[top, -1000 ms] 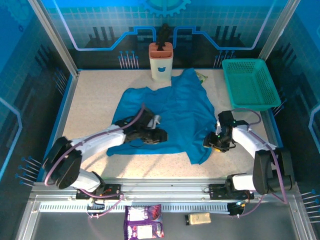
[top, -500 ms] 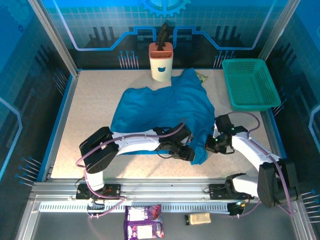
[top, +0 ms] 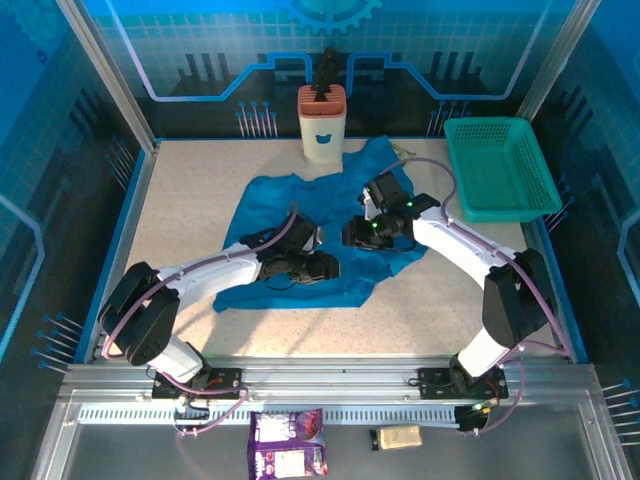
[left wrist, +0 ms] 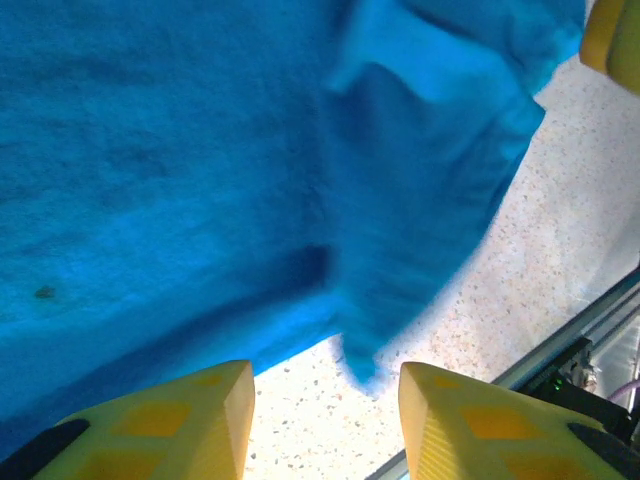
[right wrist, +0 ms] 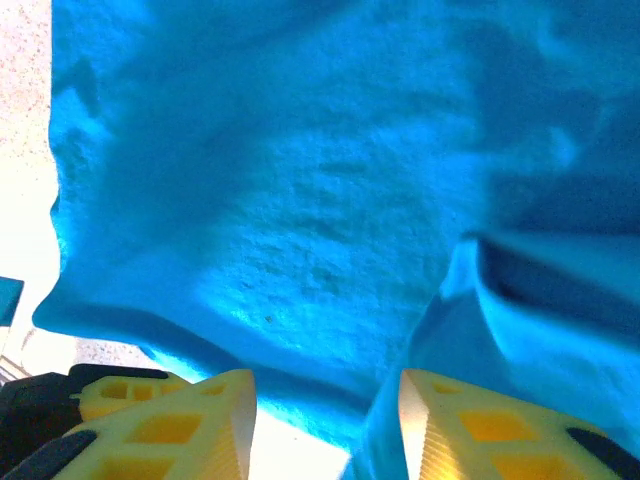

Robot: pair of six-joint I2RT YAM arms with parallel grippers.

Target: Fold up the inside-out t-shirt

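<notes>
Low over the inside-out t-shirt [top: 290, 205], rumpled on the counter [top: 190, 200] just beneath and ahead of the left gripper [left wrist: 322, 380] and right gripper [right wrist: 325, 385], both held spread open and empty, likely poised to pinch cloth edges for a fold.

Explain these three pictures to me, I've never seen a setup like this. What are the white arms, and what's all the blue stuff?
These are two robot arms bolted to the near edge of a table. The wide picture comes from a camera above and behind them. The two close-ups come from a camera on each wrist, looking past that arm's yellow fingers. The blue stuff is a t-shirt lying crumpled on the speckled table, with a teal basket at the far right and a beige holder at the back. The left pincer and right pincer are both over the shirt with fingers apart; neither grips it.
</notes>
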